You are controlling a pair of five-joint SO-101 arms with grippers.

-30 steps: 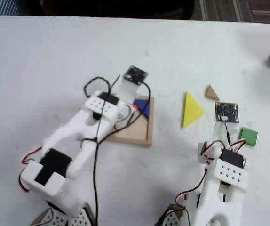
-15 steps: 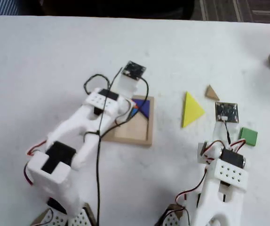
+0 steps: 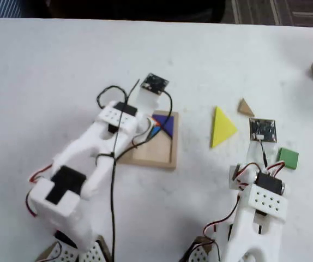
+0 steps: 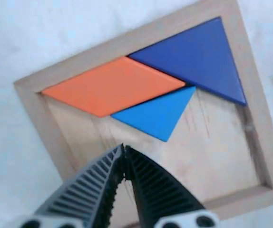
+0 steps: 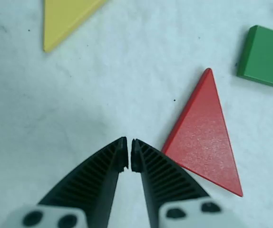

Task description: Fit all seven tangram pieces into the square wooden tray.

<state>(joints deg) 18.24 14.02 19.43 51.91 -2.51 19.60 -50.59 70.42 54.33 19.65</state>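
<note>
High view: a white worktop (image 3: 47,65) with two white arms side by side. The left arm (image 3: 91,147) stretches over a square wooden tray (image 3: 159,158) near the middle. Well to the right of the tray lies a yellow triangle (image 3: 221,127), with a small brown triangle (image 3: 246,107) just beyond it. A green square (image 3: 288,158) lies beside the right arm (image 3: 260,202).

Left wrist view: the left tool (image 4: 123,149) hangs over the tray's bare wood floor, its black ridged fingers clenched together on nothing. Three pieces lie flat inside the tray. An orange parallelogram (image 4: 112,85) runs along one rim. A dark blue triangle (image 4: 198,57) fills the next corner and touches it. A light blue triangle (image 4: 158,114) sits against the orange piece, its tip meeting the dark blue one.

Right wrist view: the right tool (image 5: 129,142) is clenched and holds nothing, over the bare worktop. A red triangle (image 5: 205,137) lies flat just beside its tips, with the green square a little past that.
</note>
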